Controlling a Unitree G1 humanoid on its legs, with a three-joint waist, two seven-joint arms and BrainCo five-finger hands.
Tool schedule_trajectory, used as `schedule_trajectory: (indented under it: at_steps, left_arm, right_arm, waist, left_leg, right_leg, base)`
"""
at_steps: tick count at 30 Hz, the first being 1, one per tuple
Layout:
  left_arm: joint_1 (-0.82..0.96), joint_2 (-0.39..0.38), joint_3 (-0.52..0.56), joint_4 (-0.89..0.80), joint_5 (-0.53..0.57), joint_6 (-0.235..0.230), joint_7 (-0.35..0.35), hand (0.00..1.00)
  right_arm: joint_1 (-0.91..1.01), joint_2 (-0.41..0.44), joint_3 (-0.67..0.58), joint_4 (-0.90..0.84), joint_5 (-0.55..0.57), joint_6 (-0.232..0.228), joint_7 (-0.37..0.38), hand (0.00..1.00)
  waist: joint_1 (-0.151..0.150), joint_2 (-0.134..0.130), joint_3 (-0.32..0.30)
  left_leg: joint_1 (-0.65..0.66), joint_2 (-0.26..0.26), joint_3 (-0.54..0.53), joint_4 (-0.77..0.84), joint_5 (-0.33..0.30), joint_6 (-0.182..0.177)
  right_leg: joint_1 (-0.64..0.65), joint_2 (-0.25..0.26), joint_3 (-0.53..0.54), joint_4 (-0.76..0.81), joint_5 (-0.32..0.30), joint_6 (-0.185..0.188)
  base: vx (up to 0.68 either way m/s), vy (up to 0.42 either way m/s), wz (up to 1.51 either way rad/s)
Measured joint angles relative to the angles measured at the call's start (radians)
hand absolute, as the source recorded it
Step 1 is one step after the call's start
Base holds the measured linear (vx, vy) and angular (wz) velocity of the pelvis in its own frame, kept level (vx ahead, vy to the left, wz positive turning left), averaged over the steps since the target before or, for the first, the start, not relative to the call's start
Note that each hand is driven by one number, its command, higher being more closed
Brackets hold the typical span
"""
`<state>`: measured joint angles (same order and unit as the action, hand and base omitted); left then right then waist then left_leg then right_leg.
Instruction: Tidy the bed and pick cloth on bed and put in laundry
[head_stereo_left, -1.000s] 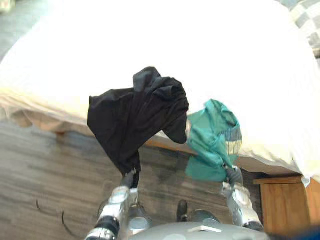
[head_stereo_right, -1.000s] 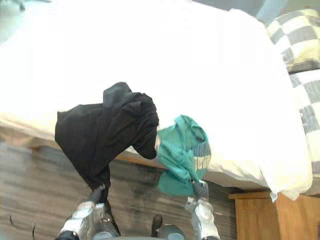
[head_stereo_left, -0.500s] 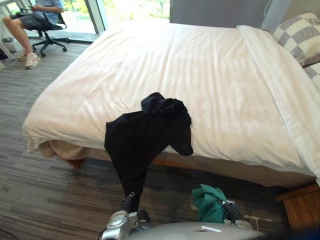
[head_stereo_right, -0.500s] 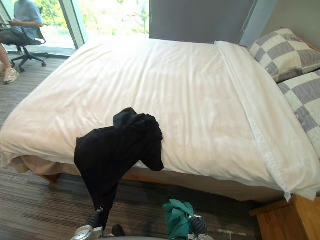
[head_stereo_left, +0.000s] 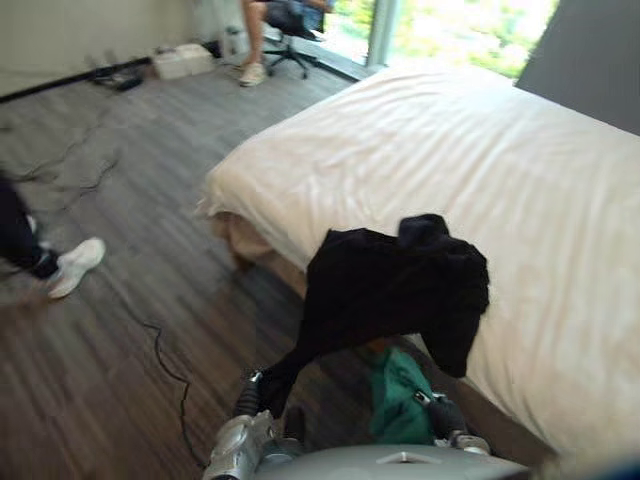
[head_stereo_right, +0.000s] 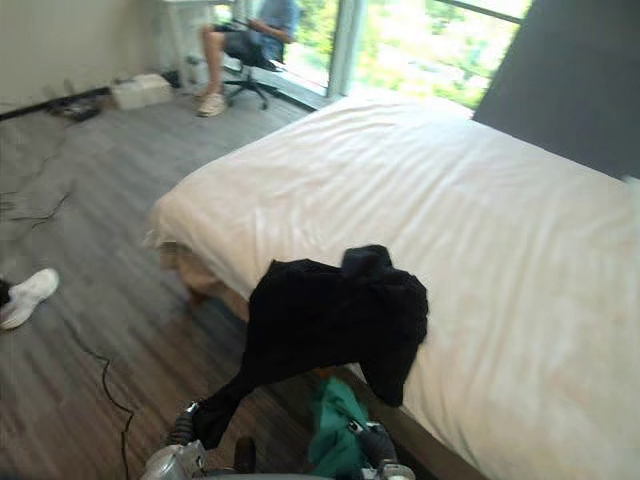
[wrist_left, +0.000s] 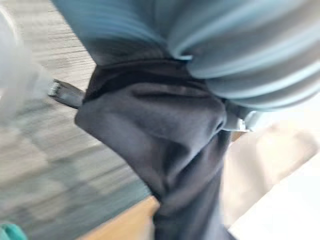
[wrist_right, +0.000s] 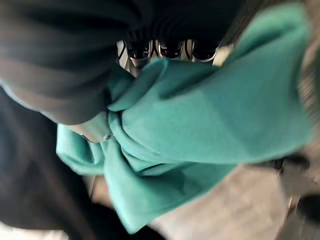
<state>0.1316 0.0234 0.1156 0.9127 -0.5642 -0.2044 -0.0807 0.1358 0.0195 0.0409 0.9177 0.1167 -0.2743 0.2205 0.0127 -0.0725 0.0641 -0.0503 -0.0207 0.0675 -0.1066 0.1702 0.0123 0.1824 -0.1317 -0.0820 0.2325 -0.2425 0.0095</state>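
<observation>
Compared with half a second ago the whole view has swung left, so that's the camera and not the stuff moving. The pillows are out of view, and the bed's near corner and a lot of floor are in view. The black cloth still hangs from the left hand. It shows across the near edge of the bed, and I can't tell if it rests on the sheet or hangs clear. The teal cloth stays low by the right hand, just like half a second back, well down from where it was a second ago. It's now tucked partly behind the black one's hanging flap.

For room: the bed's long edge runs diagonally off to the right behind both cloths. To the left the wood floor is wide open, apart from someone's white shoe near the left border. A person sits far off by the window.

Left wrist view: the black cloth is bunched tight under the hand's cover, clamped in there. Right wrist view: the fingers are curled into a fat wad of teal cloth, with black cloth right alongside.
</observation>
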Motion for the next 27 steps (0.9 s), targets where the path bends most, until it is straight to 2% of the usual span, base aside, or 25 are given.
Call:
schedule_trajectory:
  at_steps: [2, 3, 4, 5, 6, 7, 8, 9, 10, 11, 12, 13, 15, 16, 17, 18, 19, 20, 21, 22, 23, 24, 25, 27]
  left_arm:
    - [0.029, -0.007, -0.042, -0.061, -0.050, -0.027, -0.030, 1.00]
    - [0.036, -0.009, -0.055, -0.090, -0.056, -0.031, -0.042, 1.00]
    - [0.056, -0.008, -0.069, -0.139, -0.059, -0.036, -0.057, 1.00]
    - [0.067, -0.015, -0.082, -0.194, -0.074, -0.038, -0.072, 1.00]
    - [0.070, -0.019, -0.095, -0.237, -0.076, -0.039, -0.078, 1.00]
    - [0.080, -0.019, -0.112, -0.301, -0.078, -0.037, -0.091, 1.00]
    - [0.074, -0.032, -0.126, -0.361, -0.081, -0.037, -0.096, 1.00]
    - [0.065, -0.037, -0.120, -0.393, -0.084, -0.039, -0.095, 1.00]
    - [0.058, -0.044, -0.104, -0.421, -0.093, -0.040, -0.085, 1.00]
    - [0.046, -0.029, -0.104, -0.438, -0.093, -0.044, -0.070, 1.00]
    - [0.037, -0.019, -0.108, -0.450, -0.093, -0.041, -0.064, 1.00]
    - [0.050, -0.022, -0.113, -0.472, -0.092, -0.040, -0.064, 1.00]
    - [0.061, -0.023, -0.125, -0.516, -0.087, -0.038, -0.054, 1.00]
    - [0.062, -0.023, -0.138, -0.546, -0.076, -0.039, -0.043, 1.00]
    - [0.052, -0.023, -0.156, -0.570, -0.067, -0.038, -0.041, 1.00]
    - [0.042, -0.021, -0.166, -0.591, -0.057, -0.038, -0.039, 1.00]
    - [0.029, -0.012, -0.183, -0.628, -0.050, -0.038, -0.024, 1.00]
    - [0.024, -0.009, -0.195, -0.660, -0.051, -0.040, -0.018, 1.00]
    - [0.020, -0.005, -0.190, -0.677, -0.052, -0.040, -0.007, 1.00]
    - [0.018, 0.002, -0.183, -0.685, -0.053, -0.040, 0.007, 1.00]
    - [0.016, 0.021, -0.182, -0.695, -0.053, -0.040, 0.022, 1.00]
    - [0.015, 0.042, -0.182, -0.700, -0.053, -0.040, 0.024, 1.00]
    - [0.017, 0.042, -0.192, -0.672, -0.053, -0.038, 0.037, 1.00]
    - [0.030, 0.036, -0.219, -0.662, -0.043, -0.054, 0.044, 1.00]
  right_arm:
    - [-0.023, 0.002, 0.037, -0.011, 0.000, -0.005, 0.033, 1.00]
    - [-0.023, 0.003, 0.046, -0.020, 0.000, -0.005, 0.038, 1.00]
    - [-0.016, 0.013, 0.050, -0.038, 0.003, -0.005, 0.040, 1.00]
    - [-0.008, 0.013, 0.059, -0.061, 0.025, -0.006, 0.040, 1.00]
    - [-0.006, 0.001, 0.067, -0.084, 0.040, -0.005, 0.035, 1.00]
    - [0.003, -0.020, 0.071, -0.131, 0.073, -0.001, 0.016, 1.00]
    - [0.015, -0.051, 0.078, -0.186, 0.109, 0.002, 0.001, 1.00]
    - [0.015, -0.074, 0.081, -0.203, 0.127, 0.005, -0.005, 1.00]
    - [-0.014, -0.078, 0.091, -0.230, 0.149, 0.009, -0.011, 1.00]
    - [-0.043, -0.075, 0.088, -0.258, 0.157, 0.009, -0.015, 1.00]
    - [-0.048, -0.071, 0.084, -0.269, 0.161, 0.010, -0.020, 1.00]
    - [-0.055, -0.070, 0.082, -0.278, 0.179, 0.010, -0.023, 1.00]
    - [-0.049, -0.070, 0.083, -0.316, 0.195, 0.012, -0.030, 1.00]
    - [-0.038, -0.073, 0.081, -0.341, 0.196, 0.013, -0.033, 1.00]
    - [-0.022, -0.074, 0.073, -0.371, 0.208, 0.021, -0.044, 1.00]
    - [-0.012, -0.072, 0.060, -0.379, 0.220, 0.027, -0.048, 1.00]
    - [-0.007, -0.068, 0.047, -0.384, 0.224, 0.035, -0.053, 1.00]
    - [0.001, -0.063, 0.039, -0.394, 0.226, 0.039, -0.061, 1.00]
    - [0.010, -0.060, 0.048, -0.425, 0.226, 0.044, -0.068, 1.00]
    - [0.010, -0.054, 0.048, -0.464, 0.226, 0.049, -0.073, 1.00]
    - [0.021, -0.043, 0.047, -0.524, 0.227, 0.049, -0.078, 1.00]
    - [0.022, -0.031, 0.044, -0.560, 0.232, 0.049, -0.082, 1.00]
    - [0.022, -0.036, 0.041, -0.581, 0.234, 0.048, -0.092, 1.00]
    - [0.022, -0.055, 0.036, -0.590, 0.234, 0.042, -0.115, 1.00]
  waist:
    - [0.006, 0.028, 0.010]
    - [0.004, 0.028, 0.014]
    - [0.004, 0.022, 0.010]
    - [-0.010, 0.002, 0.016]
    - [-0.015, -0.001, 0.018]
    - [-0.023, 0.013, 0.014]
    - [-0.037, 0.056, 0.031]
    - [-0.039, 0.064, 0.035]
    - [-0.024, 0.073, 0.047]
    - [-0.020, 0.062, 0.058]
    - [-0.026, 0.056, 0.056]
    - [-0.010, 0.046, 0.059]
    - [-0.004, 0.042, 0.056]
    - [-0.018, 0.053, 0.050]
    - [-0.031, 0.070, 0.040]
    - [-0.035, 0.078, 0.036]
    - [-0.036, 0.088, 0.033]
    - [-0.044, 0.104, 0.041]
    - [-0.044, 0.106, 0.043]
    - [-0.044, 0.097, 0.040]
    - [-0.041, 0.084, 0.044]
    - [-0.040, 0.054, 0.046]
    - [-0.038, 0.061, 0.050]
    - [-0.038, 0.074, 0.053]
  left_leg:
    - [-0.020, -0.016, -0.052, 0.000, 0.010, -0.001]
    - [-0.028, -0.018, -0.040, -0.001, -0.013, 0.013]
    - [-0.034, -0.017, 0.088, 0.001, -0.070, 0.065]
    - [-0.030, -0.012, 0.235, 0.009, -0.117, 0.133]
    - [-0.031, -0.009, 0.330, 0.018, -0.131, 0.187]
    - [-0.024, 0.010, 0.436, 0.040, -0.108, 0.239]
    - [-0.018, 0.049, 0.427, 0.050, -0.016, 0.177]
    - [-0.014, 0.050, 0.378, 0.045, -0.003, 0.126]
    - [-0.015, 0.047, 0.338, 0.038, 0.015, 0.103]
    - [-0.022, 0.023, 0.300, 0.037, 0.018, 0.092]
    - [-0.022, 0.024, 0.305, 0.042, -0.014, 0.080]
    - [-0.024, 0.027, 0.363, 0.067, -0.048, 0.079]
    - [-0.020, 0.042, 0.479, 0.165, -0.130, 0.100]
    - [-0.016, 0.056, 0.509, 0.177, -0.141, 0.068]
    - [-0.022, 0.021, 0.451, 0.130, -0.107, 0.089]
    - [-0.013, 0.018, 0.426, 0.096, -0.089, 0.098]
    - [0.002, 0.023, 0.386, 0.066, -0.074, 0.101]
    - [0.022, 0.047, 0.339, 0.042, -0.066, 0.100]
    - [0.041, 0.068, 0.313, 0.022, -0.059, 0.094]
    - [0.047, 0.072, 0.307, 0.020, -0.059, 0.093]
    - [0.051, 0.060, 0.303, 0.023, -0.065, 0.084]
    - [0.057, 0.043, 0.298, 0.026, -0.070, 0.077]
    - [0.068, 0.044, 0.283, 0.024, -0.075, 0.072]
    - [0.069, 0.051, 0.269, 0.020, -0.084, 0.061]
  right_leg:
    - [0.013, -0.001, -0.071, 0.008, -0.001, 0.001]
    - [0.023, -0.009, -0.104, 0.004, -0.001, 0.004]
    - [0.054, -0.018, -0.181, -0.025, 0.009, 0.020]
    - [0.083, -0.031, -0.265, -0.049, 0.033, 0.056]
    - [0.095, -0.039, -0.308, -0.038, 0.035, 0.060]
    - [0.104, -0.041, -0.359, 0.022, 0.035, 0.060]
    - [0.065, -0.039, -0.372, 0.169, -0.007, 0.054]
    - [0.049, -0.030, -0.363, 0.157, -0.064, 0.045]
    - [0.023, -0.024, -0.363, 0.032, -0.085, 0.041]
    - [0.012, -0.039, -0.376, -0.063, -0.055, 0.082]
    - [0.025, -0.049, -0.417, -0.074, -0.052, 0.080]
    - [0.034, -0.066, -0.445, -0.078, -0.052, 0.080]
    - [0.060, -0.107, -0.509, -0.084, -0.045, 0.095]
    - [0.076, -0.103, -0.537, -0.094, -0.038, 0.107]
    - [0.085, -0.100, -0.591, -0.085, -0.008, 0.123]
    - [0.083, -0.096, -0.615, -0.059, 0.013, 0.128]
    - [0.069, -0.095, -0.625, 0.016, 0.036, 0.118]
    - [0.049, -0.083, -0.621, 0.055, -0.010, 0.105]
    - [0.048, -0.050, -0.617, -0.056, -0.022, 0.105]
    - [0.039, -0.046, -0.617, -0.118, 0.007, 0.094]
    - [0.013, -0.064, -0.616, -0.174, 0.119, 0.064]
    - [-0.021, -0.099, -0.620, -0.152, 0.228, 0.068]
    - [-0.019, -0.122, -0.626, -0.085, 0.204, 0.077]
    - [-0.037, -0.131, -0.609, -0.019, 0.201, 0.071]
  base:
    - [0.08, -0.081, 0.89]
    - [0.03, -0.043, 1.18]
    - [0.12, -0.066, 1.66]
    - [0.16, -0.031, 2.01]
    - [0.24, -0.016, 2.43]
    - [0.17, 0.013, 2.66]
    - [0.14, 0.004, 2.49]
    - [0.08, -0.023, 2.01]
    - [0.05, -0.037, 1.49]
    - [0.05, -0.041, 1.38]
    - [0.09, -0.038, 0.95]
    - [0.11, -0.015, 0.48]
    - [0.17, 0.016, 0.54]
    - [0.19, 0.047, 1.20]
    - [0.16, 0.072, 1.26]
    - [0.15, 0.080, 1.32]
    - [0.11, 0.078, 1.06]
    - [0.11, 0.031, 0.98]
    - [0.13, 0.004, 0.74]
    - [0.14, -0.036, 0.44]
    - [0.12, -0.039, 0.27]
    - [0.11, -0.052, 0.31]
    - [0.08, -0.034, 0.28]
    - [0.05, -0.015, 0.29]
